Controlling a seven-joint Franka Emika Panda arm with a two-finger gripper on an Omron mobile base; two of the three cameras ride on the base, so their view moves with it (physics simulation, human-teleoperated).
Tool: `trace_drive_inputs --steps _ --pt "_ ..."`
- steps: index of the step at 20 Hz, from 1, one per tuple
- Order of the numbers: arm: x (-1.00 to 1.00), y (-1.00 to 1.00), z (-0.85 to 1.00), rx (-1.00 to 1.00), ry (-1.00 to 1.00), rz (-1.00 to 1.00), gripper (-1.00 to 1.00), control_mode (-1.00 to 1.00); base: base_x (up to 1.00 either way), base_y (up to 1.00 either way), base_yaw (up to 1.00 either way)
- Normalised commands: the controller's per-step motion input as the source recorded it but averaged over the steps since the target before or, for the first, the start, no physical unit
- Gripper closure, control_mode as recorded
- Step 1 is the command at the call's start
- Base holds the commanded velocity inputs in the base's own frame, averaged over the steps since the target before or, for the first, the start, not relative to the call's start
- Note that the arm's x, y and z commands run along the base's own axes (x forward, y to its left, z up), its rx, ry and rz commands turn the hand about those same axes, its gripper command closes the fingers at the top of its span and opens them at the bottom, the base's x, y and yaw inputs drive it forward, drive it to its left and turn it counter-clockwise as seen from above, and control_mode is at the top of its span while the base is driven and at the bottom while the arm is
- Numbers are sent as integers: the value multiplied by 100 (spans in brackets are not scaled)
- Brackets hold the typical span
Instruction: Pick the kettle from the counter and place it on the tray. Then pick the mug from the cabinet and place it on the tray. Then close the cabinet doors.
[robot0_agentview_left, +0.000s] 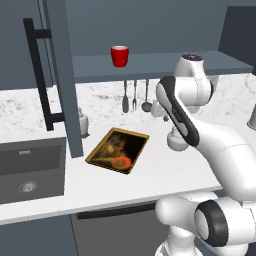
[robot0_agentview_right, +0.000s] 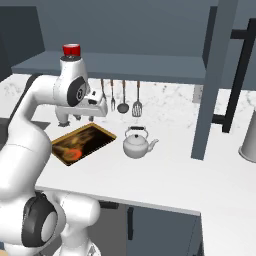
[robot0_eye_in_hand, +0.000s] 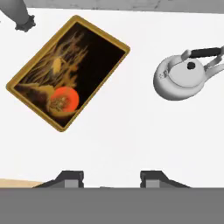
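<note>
The silvery kettle stands upright on the white counter, just right of the golden-brown tray. In the hand view the kettle is at the upper right and the tray at the upper left, with nothing on it. My gripper hangs open above the bare counter, well short of both; from the right base it shows over the tray's far end. The red mug sits on the shelf of the open cabinet. My arm partly hides the kettle in the left base view.
Both cabinet doors stand open, jutting out over the counter with their black bar handles. A dark sink lies left of the tray. Utensils hang on the back wall. A small dispenser bottle and a grey cylinder stand nearby.
</note>
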Motion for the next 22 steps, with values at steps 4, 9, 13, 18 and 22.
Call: trace_drive_inputs --steps 4,9,13,18,22 --pt "0 -3 -16 0 0 -19 -100 -100 0 0 0" --pt "-4 -52 -41 8 0 -73 -100 -100 0 0 0" --pt "-3 -55 -44 8 0 -63 -100 -100 0 0 0" --pt "5 -32 -7 2 1 -7 -100 -100 0 0 0" --pt "39 -19 -30 0 0 -10 -100 -100 0 0 0"
